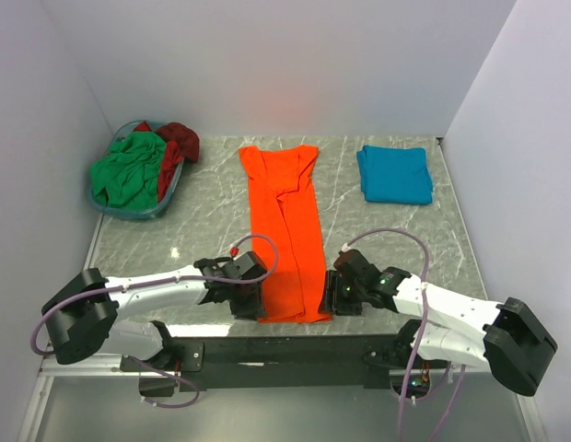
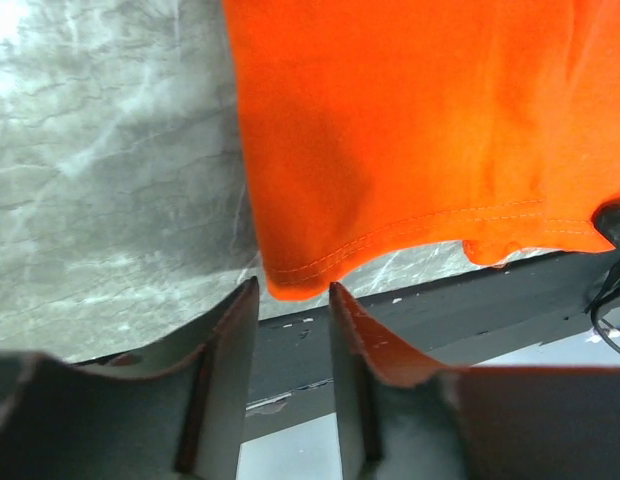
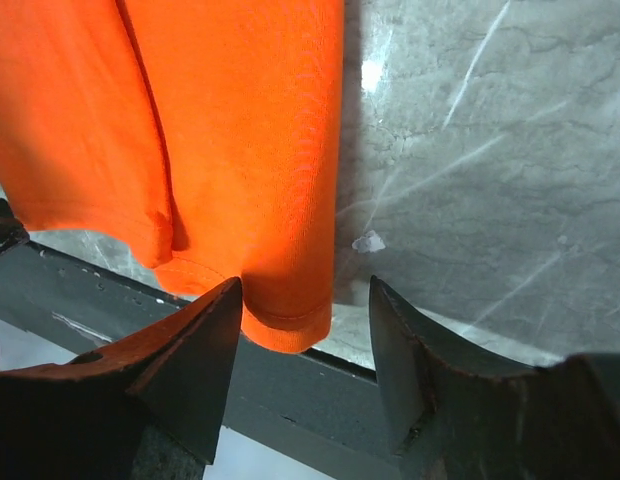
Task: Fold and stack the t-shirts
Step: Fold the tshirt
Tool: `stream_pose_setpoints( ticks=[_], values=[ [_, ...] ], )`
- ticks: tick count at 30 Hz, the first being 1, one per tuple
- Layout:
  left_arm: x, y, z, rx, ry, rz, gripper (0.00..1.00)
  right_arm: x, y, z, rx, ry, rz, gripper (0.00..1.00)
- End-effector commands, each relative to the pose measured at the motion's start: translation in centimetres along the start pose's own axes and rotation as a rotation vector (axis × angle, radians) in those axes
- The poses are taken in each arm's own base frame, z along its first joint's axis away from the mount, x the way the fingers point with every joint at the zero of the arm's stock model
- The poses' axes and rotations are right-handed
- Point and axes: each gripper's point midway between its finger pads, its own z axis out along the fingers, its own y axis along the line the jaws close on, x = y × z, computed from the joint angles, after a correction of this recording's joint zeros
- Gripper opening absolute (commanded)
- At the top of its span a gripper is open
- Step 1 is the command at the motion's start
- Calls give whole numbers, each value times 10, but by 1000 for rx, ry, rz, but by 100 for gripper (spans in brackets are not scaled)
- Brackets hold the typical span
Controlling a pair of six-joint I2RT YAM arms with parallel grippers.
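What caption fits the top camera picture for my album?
Left gripper and right gripper sit at the near corners of the orange t-shirt.

Blue basket [image 1: 129, 214] at far-left corner, grey marbled table [image 1: 212, 198], white walls [image 1: 285, 64]

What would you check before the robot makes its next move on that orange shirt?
1. Orange t-shirt lies as a long flat strip: ok.
2. Left gripper lined up on its near left hem corner: ok.
3. Right gripper straddles the near right corner: ok.
4. Jaws shut on the cloth: not ok, both show gaps.
5. All cloth layers between the fingers: cannot tell.
6. Folded teal t-shirt lies apart from the orange one: ok.
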Motion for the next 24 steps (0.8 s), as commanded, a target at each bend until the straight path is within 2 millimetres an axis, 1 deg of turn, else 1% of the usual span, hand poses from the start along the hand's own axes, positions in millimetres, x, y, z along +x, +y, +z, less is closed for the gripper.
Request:
stream_pose_setpoints(
  ticks=[1,7,9,10,11,13,14,16,17,18,21,23,24],
  values=[
    [-2,-16,-2,52,7,34,37,-1,2,4,-13,-3,12,60],
    [4,-15,2,66,31,30,29,1,4,7,-17,17,18,56],
    [6,-12,4,55,39,28,22,2,3,7,-13,21,22,54],
    [6,-12,5,55,39,26,20,2,3,7,-14,20,23,53],
    [6,-11,5,56,39,25,17,3,2,7,-14,22,23,49],
    [7,-9,3,47,39,24,12,4,1,7,-11,24,27,45],
    [6,-7,3,41,33,22,7,6,-2,7,0,31,27,40],
    [6,-4,1,31,26,17,2,8,-6,6,15,37,30,33],
    [8,2,1,14,31,16,0,11,-9,6,26,46,32,29],
    [8,2,-1,21,29,7,0,12,-10,5,27,47,32,28],
    [13,5,-4,42,35,-13,0,18,-19,4,46,57,42,20],
    [15,8,-5,48,34,-26,0,21,-21,4,47,61,47,12],
    [16,10,-6,53,32,-39,0,22,-19,4,37,64,50,10]
  ],
)
